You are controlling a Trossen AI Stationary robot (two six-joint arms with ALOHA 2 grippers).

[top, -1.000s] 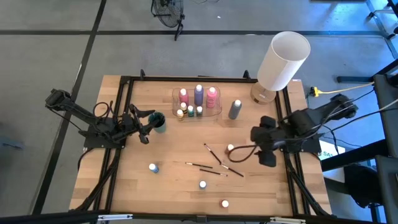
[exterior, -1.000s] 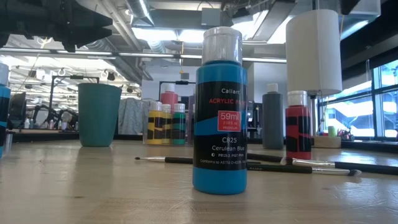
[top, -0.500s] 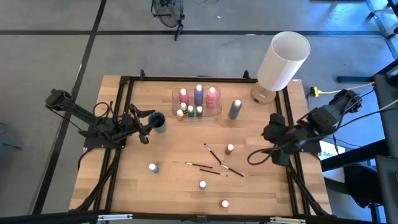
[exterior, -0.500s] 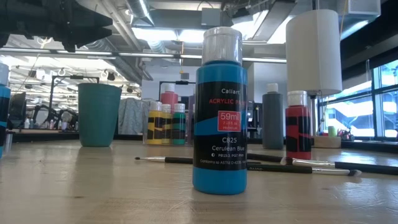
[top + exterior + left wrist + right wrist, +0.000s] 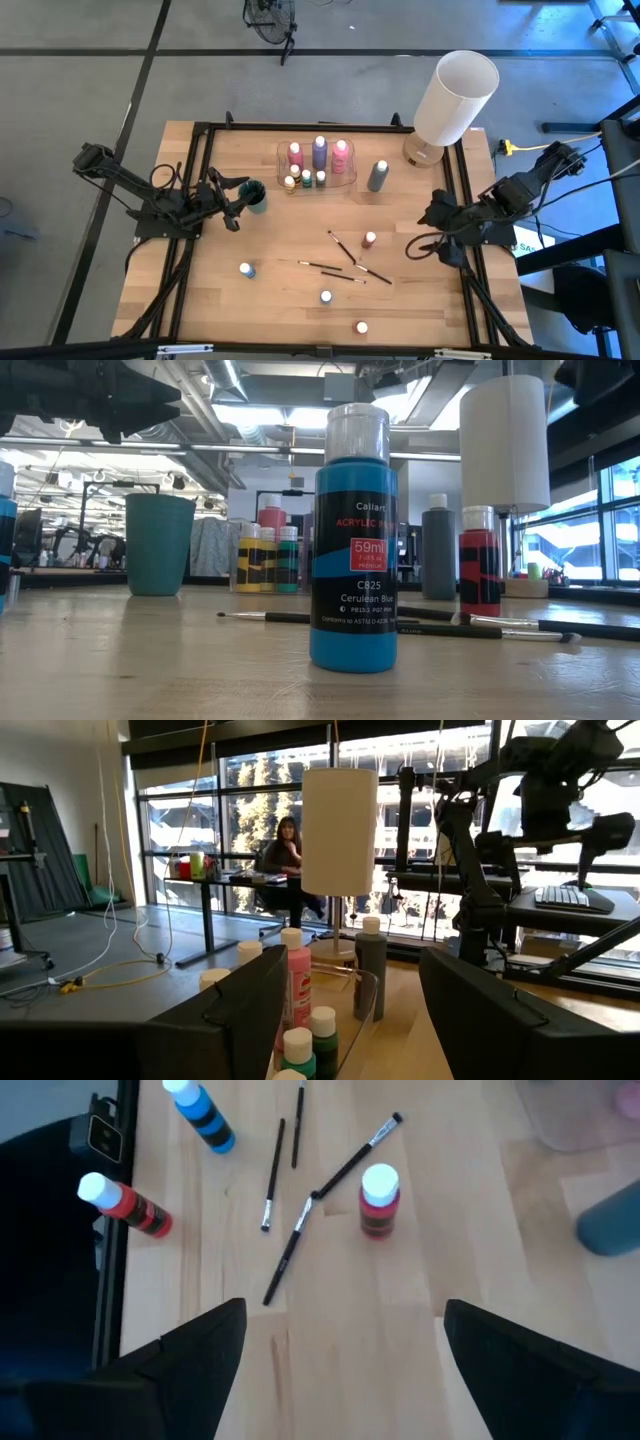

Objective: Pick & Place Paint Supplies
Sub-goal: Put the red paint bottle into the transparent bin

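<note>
Since 1 s ago the right arm has pulled back off the light wooden counter (image 5: pixel 290 300) toward its right edge; the right gripper (image 5: pixel 436 212) no longer sits by the small red white-capped paint bottle (image 5: pixel 370 240), which stands where it was, upright w/ nothing gripping it. Right jaws are spread wide and empty in the right wrist view, looking down on that red bottle (image 5: pixel 379 1200), so prob. lining up for another approach, not carrying. Left gripper (image 5: pixel 233 196) hasn't shifted: parked near the left edge, just beside the teal plastic cup (image 5: pixel 256 194), jaws partly open, holding nothing; likely waiting its turn. Clear plastic tray (image 5: pixel 352 178) near the far edge already holds tall pink, purple and pink bottles plus tiny yellow and green ones, so it reads as the drop spot. Grey bottle (image 5: pixel 377 175) stands just outside it, on the side of the big white cylindrical lamp (image 5: pixel 455 95). Still loose mid-counter: thin dark-handled paintbrushes (image 5: pixel 343 262) lying flat and crossed next to the red bottle, three more small white-capped bottles toward the near edge, incl. a blue one (image 5: pixel 246 269). Task looks roughly half done.
</note>
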